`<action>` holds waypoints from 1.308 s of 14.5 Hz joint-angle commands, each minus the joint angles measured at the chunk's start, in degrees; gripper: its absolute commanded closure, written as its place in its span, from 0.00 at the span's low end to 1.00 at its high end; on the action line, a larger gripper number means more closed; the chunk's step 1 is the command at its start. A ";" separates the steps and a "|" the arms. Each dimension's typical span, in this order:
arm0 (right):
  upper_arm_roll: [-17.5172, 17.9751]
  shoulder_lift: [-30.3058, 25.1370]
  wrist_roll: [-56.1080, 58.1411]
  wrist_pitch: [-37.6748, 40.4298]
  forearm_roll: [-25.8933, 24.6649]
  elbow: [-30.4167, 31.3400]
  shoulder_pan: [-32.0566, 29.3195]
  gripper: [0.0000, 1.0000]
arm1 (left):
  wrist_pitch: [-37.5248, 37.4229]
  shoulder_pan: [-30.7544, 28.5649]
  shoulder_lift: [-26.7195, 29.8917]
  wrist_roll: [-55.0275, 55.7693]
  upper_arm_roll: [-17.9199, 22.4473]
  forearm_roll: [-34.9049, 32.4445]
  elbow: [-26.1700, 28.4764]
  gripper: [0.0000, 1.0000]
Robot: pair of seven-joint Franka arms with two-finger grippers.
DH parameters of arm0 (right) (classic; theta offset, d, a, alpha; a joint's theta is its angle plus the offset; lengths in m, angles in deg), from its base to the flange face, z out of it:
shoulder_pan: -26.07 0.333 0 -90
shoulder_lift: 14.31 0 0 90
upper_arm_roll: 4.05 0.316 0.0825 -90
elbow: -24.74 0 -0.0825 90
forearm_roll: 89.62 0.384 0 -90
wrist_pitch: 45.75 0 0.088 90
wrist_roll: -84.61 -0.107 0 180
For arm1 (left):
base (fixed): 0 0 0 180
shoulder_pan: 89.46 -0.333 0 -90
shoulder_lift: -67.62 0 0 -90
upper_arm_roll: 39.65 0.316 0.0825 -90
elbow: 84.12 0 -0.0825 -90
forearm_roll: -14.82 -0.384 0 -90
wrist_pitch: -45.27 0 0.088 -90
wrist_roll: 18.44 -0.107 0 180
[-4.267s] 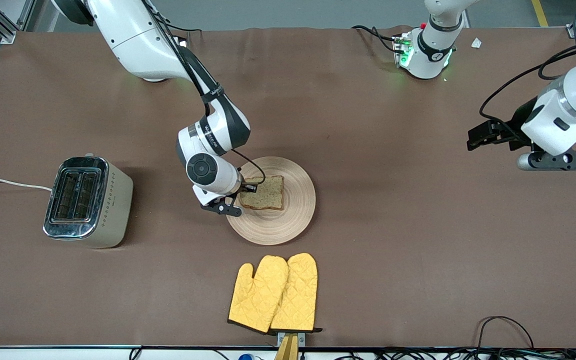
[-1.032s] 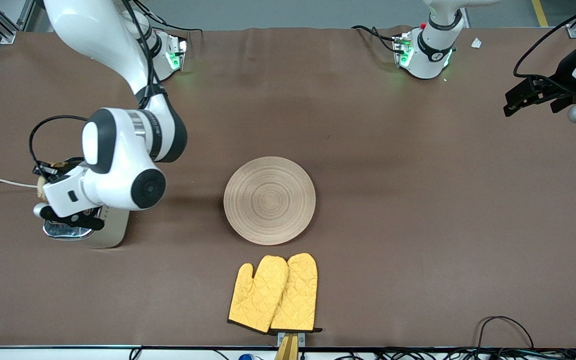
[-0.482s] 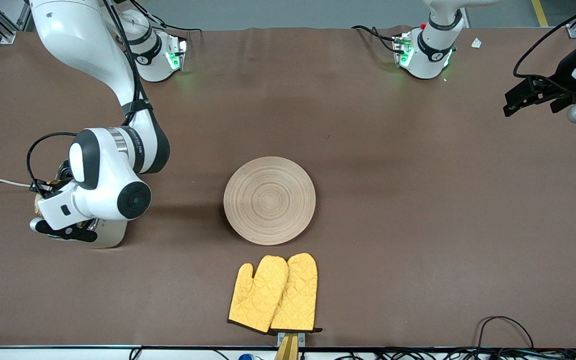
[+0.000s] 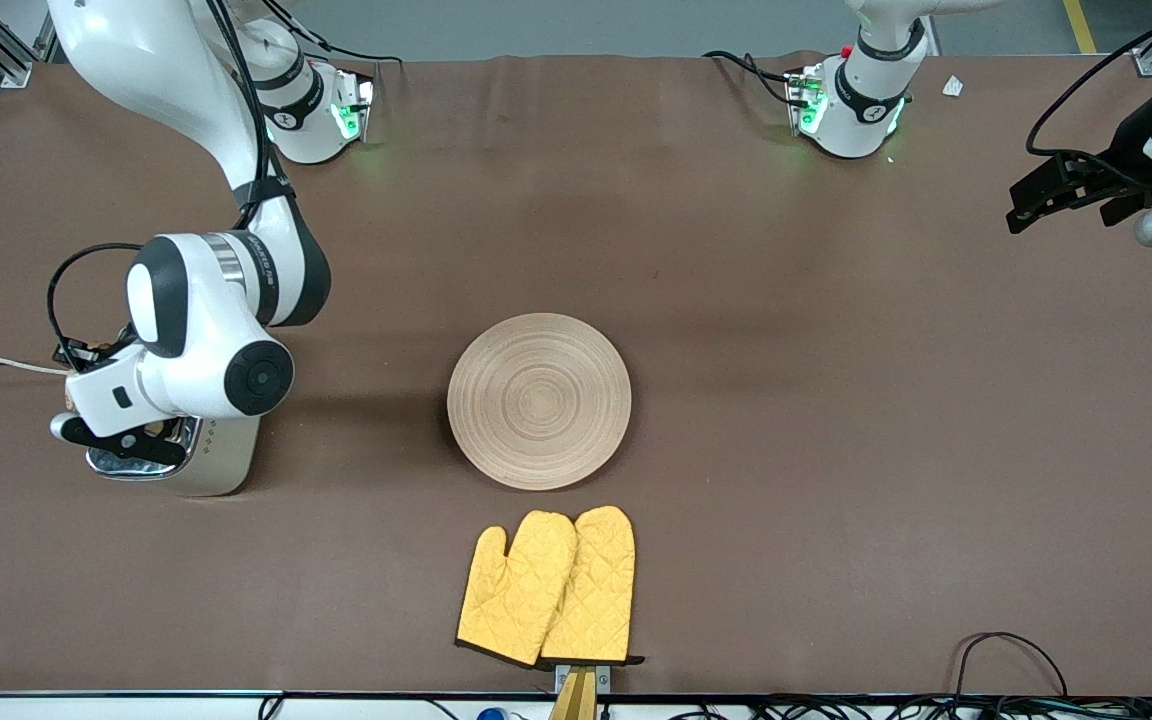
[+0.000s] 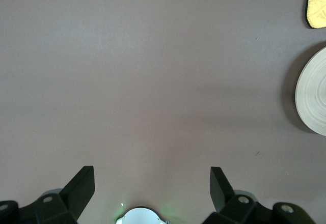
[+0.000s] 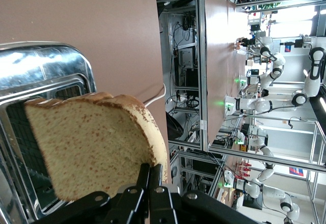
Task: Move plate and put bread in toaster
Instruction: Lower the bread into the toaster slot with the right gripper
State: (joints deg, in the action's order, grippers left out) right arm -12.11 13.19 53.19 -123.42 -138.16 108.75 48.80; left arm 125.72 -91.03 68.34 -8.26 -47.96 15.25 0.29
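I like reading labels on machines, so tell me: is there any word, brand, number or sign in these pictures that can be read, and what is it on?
None can be read for certain.
Right arm: a line of lettering on its dark forearm band, too small to read.
Toaster: only a dotted pattern shows on its side, no legible brand.
Plate, oven mitts, bread: no text on them.

Bare table [image 4: 786, 330] around plate [image 4: 539, 401], mitts [image 4: 548, 588] nearer camera
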 commanded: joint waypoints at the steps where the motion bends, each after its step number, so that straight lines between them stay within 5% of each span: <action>1: 0.58 -4.29 -1.02 0.15 -0.85 4.93 0.64 1.00 | 0.50 -0.01 0.50 -0.25 0.31 0.98 0.49 0.00; 19: 0.67 -2.37 -3.30 -6.87 0.29 8.71 -0.59 0.99 | 0.59 -0.01 0.50 -0.34 0.31 0.98 0.49 0.00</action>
State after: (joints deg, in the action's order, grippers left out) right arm -11.90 11.47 51.34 -128.56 -138.04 115.79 48.68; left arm 125.79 -91.04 68.34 -8.26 -47.94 15.25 0.30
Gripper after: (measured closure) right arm 0.978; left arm 0.000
